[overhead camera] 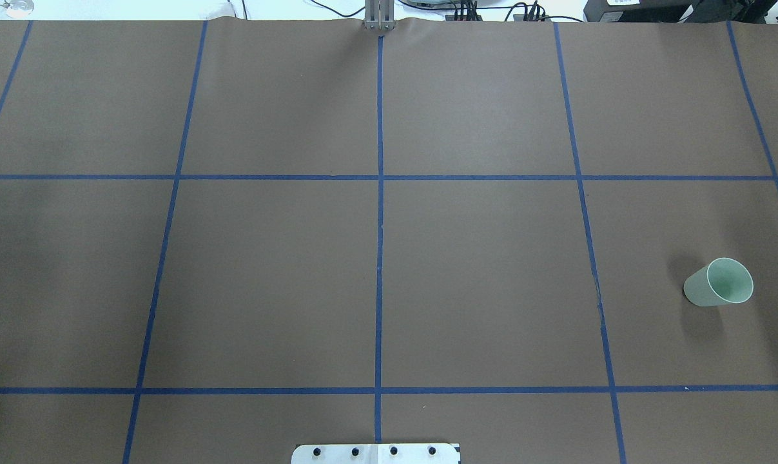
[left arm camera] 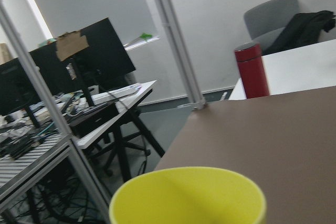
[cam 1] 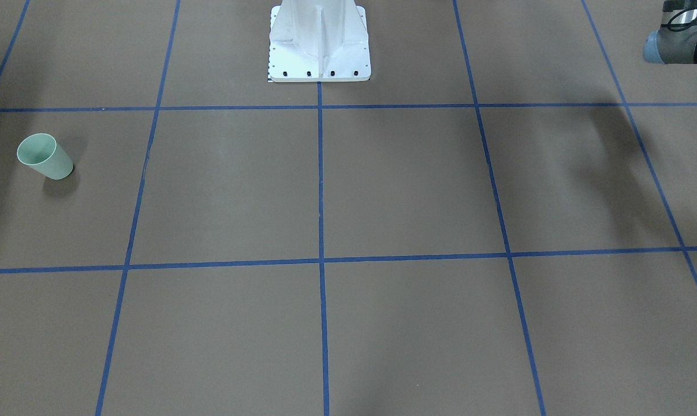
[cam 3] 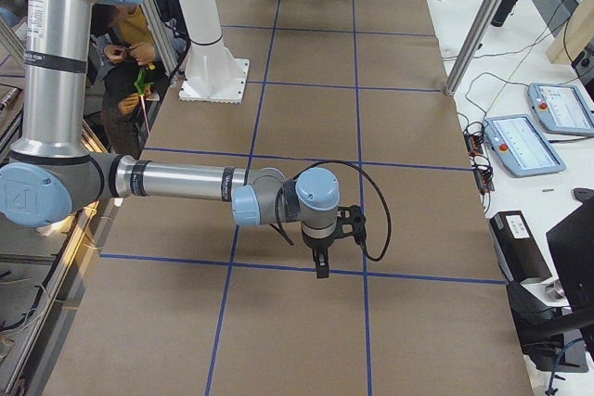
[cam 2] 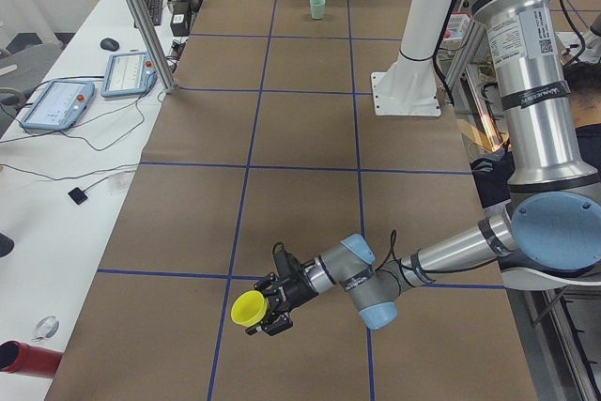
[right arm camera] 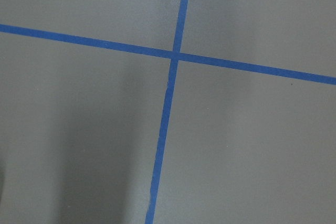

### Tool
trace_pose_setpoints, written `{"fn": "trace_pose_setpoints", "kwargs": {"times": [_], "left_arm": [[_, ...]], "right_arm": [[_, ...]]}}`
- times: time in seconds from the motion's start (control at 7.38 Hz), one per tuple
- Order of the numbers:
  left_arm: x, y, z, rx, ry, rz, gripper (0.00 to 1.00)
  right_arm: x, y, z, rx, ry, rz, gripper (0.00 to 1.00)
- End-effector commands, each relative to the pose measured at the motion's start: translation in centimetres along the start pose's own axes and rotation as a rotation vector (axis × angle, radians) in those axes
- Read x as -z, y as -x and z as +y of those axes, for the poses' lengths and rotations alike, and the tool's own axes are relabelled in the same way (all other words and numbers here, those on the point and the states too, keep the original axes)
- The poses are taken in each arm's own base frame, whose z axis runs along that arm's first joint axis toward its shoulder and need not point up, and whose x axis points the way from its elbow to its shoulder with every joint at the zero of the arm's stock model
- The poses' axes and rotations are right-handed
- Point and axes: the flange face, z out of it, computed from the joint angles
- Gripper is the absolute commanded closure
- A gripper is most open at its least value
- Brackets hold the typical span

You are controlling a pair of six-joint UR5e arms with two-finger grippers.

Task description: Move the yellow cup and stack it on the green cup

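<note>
The yellow cup [cam 2: 248,309] is at the tip of my left gripper [cam 2: 268,312], about upright with its mouth up. Its rim fills the bottom of the left wrist view [left arm camera: 189,195]. The fingers show only in the exterior left view, and they are shut on the cup. The green cup [overhead camera: 717,282] stands upright on the table's right side, far from the yellow one, and also shows in the front view [cam 1: 44,156] and the exterior left view [cam 2: 317,7]. My right gripper [cam 3: 322,271] points down over the table; it is open.
The robot's white base [cam 1: 319,43] stands at the table's middle edge. A red bottle [left arm camera: 252,72] and control tablets [cam 2: 56,100] sit on the white side bench behind metal posts [cam 2: 141,16]. A seated person [cam 3: 130,53] is behind the robot.
</note>
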Motion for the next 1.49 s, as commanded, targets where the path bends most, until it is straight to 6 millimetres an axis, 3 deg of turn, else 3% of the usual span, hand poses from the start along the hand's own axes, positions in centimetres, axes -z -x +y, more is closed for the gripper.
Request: {"fn": "trace_pose_setpoints", "kwargs": {"times": [0.0,0.27,0.54,0.81,0.95,1.22,1.35], "left_arm": [[2.8,-0.6,-2.7,-0.043,-0.078,0.301,0.86],[3.7,-3.2,-5.2,-0.008,-0.11,0.578,0.91],[3.9,-5.2,-7.0,-0.021,-0.093,0.728,0.94],[2.5,-9.3,-11.2,-0.069,-0.114,0.891,1.0],[2.4,-10.9,-12.5,-0.208,-0.185,0.935,1.0],[2.7,-15.6,-14.4,-0.318,-0.137,1.173,0.94],[3.0,-17.8,-15.6,-0.364,-0.127,1.278,0.99]], "right_arm": [[0.0,-0.1,0.0,-0.001,0.001,0.0,0.0],[0.0,-0.1,0.0,-0.001,0.001,0.0,0.0],[0.0,0.0,0.0,-0.001,0.001,-0.005,0.0],[0.0,0.2,0.0,-0.001,0.001,-0.024,0.0],[0.0,0.3,0.0,-0.001,0.0,-0.034,0.0],[0.3,0.8,-0.1,0.005,-0.006,-0.056,0.0],[0.3,0.9,-0.1,0.005,-0.006,-0.066,0.0]]}}
